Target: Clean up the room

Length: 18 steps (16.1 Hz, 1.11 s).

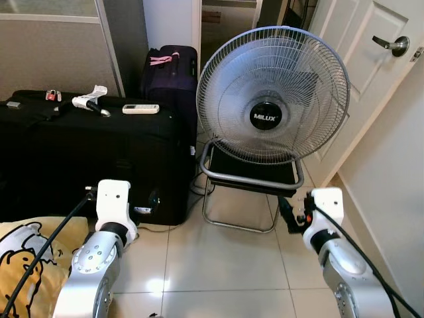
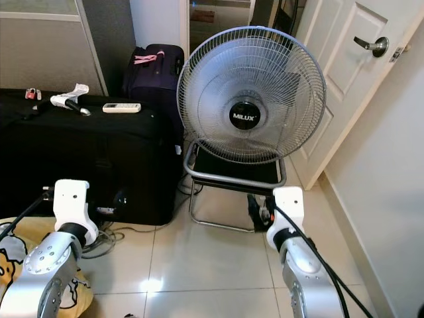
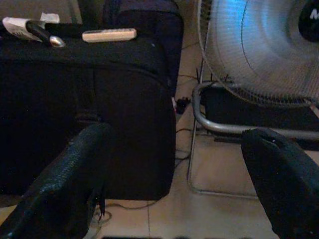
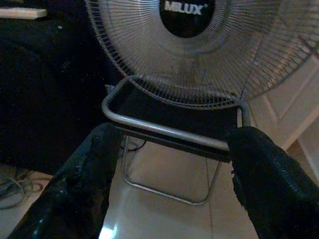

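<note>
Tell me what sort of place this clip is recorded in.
Probably a corner of a home room used for storage: a Milux floor fan on a metal stand, black luggage cases with a remote control on top, a white panelled door and tiled floor.

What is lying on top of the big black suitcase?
On the black suitcase lie a white remote control, its own black carry handle with a white luggage tag around it, and a small red item near the far edge.
</note>
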Available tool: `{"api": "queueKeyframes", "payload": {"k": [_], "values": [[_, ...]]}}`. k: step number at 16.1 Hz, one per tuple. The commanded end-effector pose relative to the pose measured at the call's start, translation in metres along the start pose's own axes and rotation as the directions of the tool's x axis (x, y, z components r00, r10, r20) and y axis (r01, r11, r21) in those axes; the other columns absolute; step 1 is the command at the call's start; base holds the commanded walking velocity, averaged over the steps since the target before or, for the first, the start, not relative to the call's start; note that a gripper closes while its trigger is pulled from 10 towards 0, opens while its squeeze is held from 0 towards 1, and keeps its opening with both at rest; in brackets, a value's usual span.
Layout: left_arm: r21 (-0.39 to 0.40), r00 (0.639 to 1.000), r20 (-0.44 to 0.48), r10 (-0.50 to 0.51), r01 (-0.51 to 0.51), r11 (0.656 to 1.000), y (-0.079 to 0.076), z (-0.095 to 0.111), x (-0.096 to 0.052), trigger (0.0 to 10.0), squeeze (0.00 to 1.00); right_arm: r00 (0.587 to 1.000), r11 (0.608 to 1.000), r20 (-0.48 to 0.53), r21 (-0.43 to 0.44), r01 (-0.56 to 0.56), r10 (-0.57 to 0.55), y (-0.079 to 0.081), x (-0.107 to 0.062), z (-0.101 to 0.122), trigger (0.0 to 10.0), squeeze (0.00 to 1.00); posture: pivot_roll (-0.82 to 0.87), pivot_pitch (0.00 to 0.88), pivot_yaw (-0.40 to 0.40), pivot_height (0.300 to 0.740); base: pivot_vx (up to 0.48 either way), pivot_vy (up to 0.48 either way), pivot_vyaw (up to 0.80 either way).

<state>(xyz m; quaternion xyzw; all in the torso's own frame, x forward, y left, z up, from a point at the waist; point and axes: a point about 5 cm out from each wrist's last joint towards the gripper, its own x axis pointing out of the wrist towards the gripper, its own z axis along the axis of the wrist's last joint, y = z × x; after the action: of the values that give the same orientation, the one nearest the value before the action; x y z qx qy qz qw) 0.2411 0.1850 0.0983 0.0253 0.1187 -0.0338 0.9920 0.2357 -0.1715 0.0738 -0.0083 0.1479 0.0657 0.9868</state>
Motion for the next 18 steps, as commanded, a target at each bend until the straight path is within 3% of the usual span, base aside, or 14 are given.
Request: {"api": "queueKeyframes", "payload": {"k": [1, 2, 3, 4, 5, 6, 8, 9, 12, 13, 15, 16, 17, 18], "values": [[-0.023, 1.0, 0.019, -0.002, 0.002, 1.0, 0.005, 0.007, 0.0, 10.0, 0.0, 0.997, 0.997, 0.013, -0.006, -0.079, 0.079, 0.011, 0.001, 0.006, 10.0, 0.0, -0.05, 0.0, -0.049, 0.74, 0.0, 0.0, 0.78], [-0.057, 1.0, 0.021, 0.008, -0.007, 0.998, 0.008, 0.007, -0.001, 10.0, 0.0, 0.996, 0.996, 0.024, -0.031, -0.088, 0.089, 0.015, 0.001, 0.008, 10.0, 0.0, -0.04, 0.0, -0.058, 0.74, 0.0, 0.0, 0.76], [-0.008, 0.999, 0.039, 0.023, -0.022, 1.0, 0.008, 0.011, -0.006, 10.0, 0.0, 0.997, 0.998, 0.049, -0.016, -0.065, 0.066, 0.015, -0.003, 0.014, 10.0, 0.0, -0.05, 0.0, -0.049, 0.74, 0.0, 0.0, 0.76], [-0.055, 0.999, 0.039, -0.005, 0.007, 0.998, -0.002, 0.018, -0.007, 10.0, 0.0, 0.994, 0.997, 0.088, 0.005, -0.072, 0.071, 0.011, -0.001, 0.026, 10.0, 0.0, -0.05, 0.0, -0.055, 0.74, 0.0, 0.0, 0.76], [-0.047, 0.998, 0.052, -0.028, 0.031, 0.998, -0.005, 0.023, -0.004, 10.0, 0.0, 0.993, 0.996, 0.105, 0.067, -0.052, 0.045, 0.01, 0.003, 0.029, 10.0, 0.0, -0.04, 0.0, -0.066, 0.74, 0.0, 0.0, 0.76], [-0.008, 0.999, 0.042, 0.013, -0.013, 1.0, 0.009, 0.03, 0.0, 10.0, 0.0, 0.993, 0.993, 0.09, 0.078, -0.089, 0.082, 0.02, 0.002, 0.023, 10.0, 0.0, -0.06, 0.0, -0.014, 0.74, 0.0, 0.0, 0.77], [0.086, 0.999, 0.039, -0.008, 0.004, 0.996, 0.011, 0.036, -0.005, 10.0, 0.0, 0.994, 0.998, 0.094, 0.037, -0.052, 0.048, 0.01, 0.002, 0.023, 10.0, 0.0, -0.03, 0.0, -0.018, 0.74, 0.0, 0.0, 0.77], [0.057, 0.997, 0.068, 0.018, -0.022, 0.998, 0.013, 0.039, -0.006, 10.0, 0.0, 0.995, 1.0, 0.094, 0.002, -0.029, 0.029, 0.006, 0.001, 0.023, 10.0, 0.0, -0.03, 0.0, -0.023, 0.74, 0.0, 0.0, 0.79], [0.113, 1.0, 0.03, 0.004, -0.008, 0.994, 0.013, 0.028, -0.007, 10.0, 0.0, 0.998, 0.996, 0.048, 0.081, -0.03, 0.026, 0.005, -0.004, 0.012, 10.0, 0.0, -0.01, 0.0, -0.071, 0.74, 0.0, 0.0, 0.79], [0.069, 0.999, 0.053, -0.008, 0.005, 0.998, 0.006, 0.03, -0.01, 10.0, 0.0, 0.999, 0.996, 0.035, 0.079, -0.044, 0.041, -0.001, -0.011, 0.01, 10.0, 0.0, -0.03, 0.0, -0.07, 0.74, 0.0, 0.0, 0.79], [0.116, 0.995, 0.067, -0.07, 0.062, 0.991, -0.008, 0.034, -0.005, 10.0, 0.0, 0.994, 0.992, 0.055, 0.085, -0.097, 0.093, -0.004, -0.009, 0.02, 10.0, 0.0, -0.03, 0.0, -0.066, 0.74, 0.0, 0.0, 0.79], [0.131, 0.996, 0.077, -0.048, 0.037, 0.991, -0.007, 0.038, -0.002, 10.0, 0.0, 0.992, 0.992, 0.063, 0.057, -0.112, 0.108, -0.006, -0.008, 0.022, 10.0, 0.0, -0.03, 0.0, -0.061, 0.74, 0.0, 0.0, 0.79], [0.177, 0.994, 0.11, -0.012, -0.008, 0.984, 0.001, 0.045, 0.003, 10.0, 0.0, 0.993, 0.992, 0.082, 0.086, -0.09, 0.083, -0.011, 0.001, 0.027, 10.0, 0.0, 0.0, 0.0, -0.046, 0.74, 0.0, 0.0, 0.79], [0.199, 0.993, 0.11, -0.036, 0.014, 0.98, 0.002, 0.047, 0.004, 10.0, 0.0, 0.992, 0.991, 0.082, 0.087, -0.099, 0.092, -0.009, 0.002, 0.025, 10.0, 0.0, 0.01, 0.0, -0.046, 0.74, 0.0, 0.0, 0.79]]}}
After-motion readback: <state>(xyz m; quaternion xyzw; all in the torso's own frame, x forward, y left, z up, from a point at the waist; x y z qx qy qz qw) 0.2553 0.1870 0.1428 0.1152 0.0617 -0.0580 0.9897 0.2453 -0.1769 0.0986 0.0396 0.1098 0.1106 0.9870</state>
